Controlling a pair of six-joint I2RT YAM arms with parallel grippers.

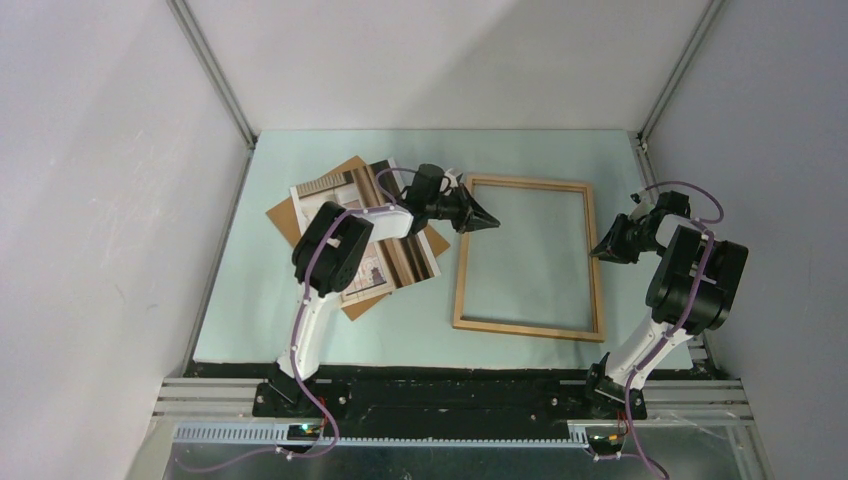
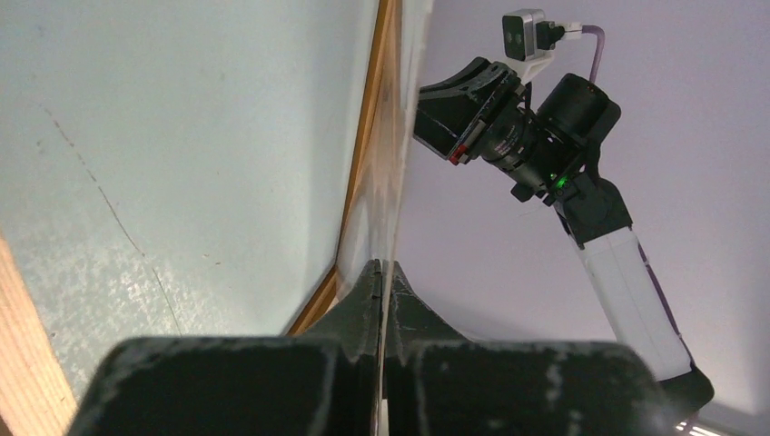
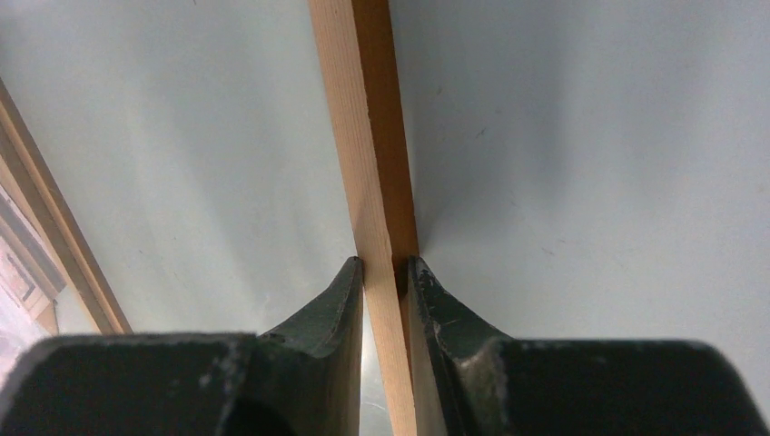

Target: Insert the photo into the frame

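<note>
Setting: robotics lab, enclosed test cell. We record as evidence:
- plain grey panel walls (image 1: 100, 200) on the left, right and far sides, joined by aluminium posts (image 1: 215, 70)
- pale green table (image 1: 300, 150)
- left arm (image 1: 330, 250) and right arm (image 1: 695, 275), cabled, bolted to a black base plate (image 1: 450, 395) at the near edge
- slotted cable duct (image 1: 420, 435) nearest

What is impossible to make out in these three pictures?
- Top view: the left arm covers much of the printed paper photo and brown backing board.
- Left wrist: the pale thin edge at the shut left gripper is unidentifiable.
- Right wrist: the thin light-wood frame is mostly cropped.
</note>
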